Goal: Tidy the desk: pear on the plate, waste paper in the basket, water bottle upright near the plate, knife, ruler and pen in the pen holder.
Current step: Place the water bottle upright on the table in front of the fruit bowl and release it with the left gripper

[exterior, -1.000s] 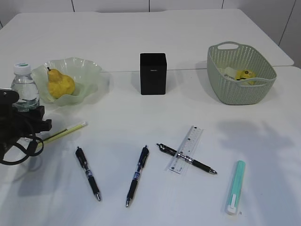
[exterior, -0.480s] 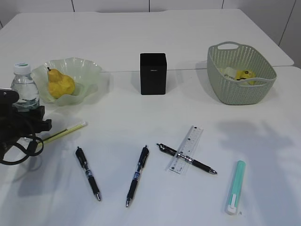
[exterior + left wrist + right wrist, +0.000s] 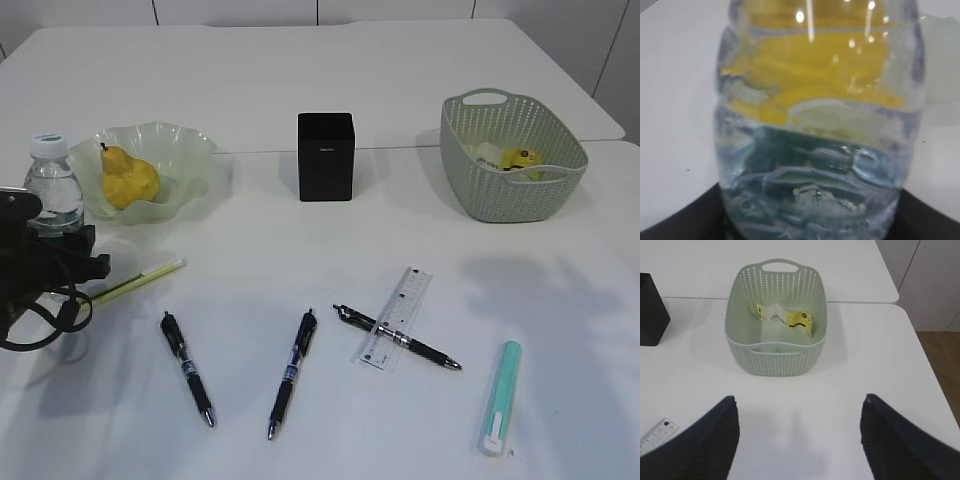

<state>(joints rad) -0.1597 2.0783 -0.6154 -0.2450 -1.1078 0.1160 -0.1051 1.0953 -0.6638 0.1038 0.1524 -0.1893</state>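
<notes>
Standing upright just left of the plate (image 3: 150, 170) that holds the pear (image 3: 128, 178), the bottle (image 3: 52, 190) fills our left wrist view, and we cannot tell whether the left jaws grip it. Our right jaws gape empty over the bench (image 3: 300, 250) before the basket (image 3: 776, 325), paper (image 3: 787, 317) inside. Pens (image 3: 290, 372) and ruler (image 3: 397, 316) lie loose; the holder (image 3: 325, 156) stands apart.

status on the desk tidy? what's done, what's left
Done: pear on the plate, waste paper in the basket, water bottle upright by the plate. In hand: left hand sits around the bottle; whether it grips, unclear. Left: ruler, three pens and the rest into the pen holder.
</notes>
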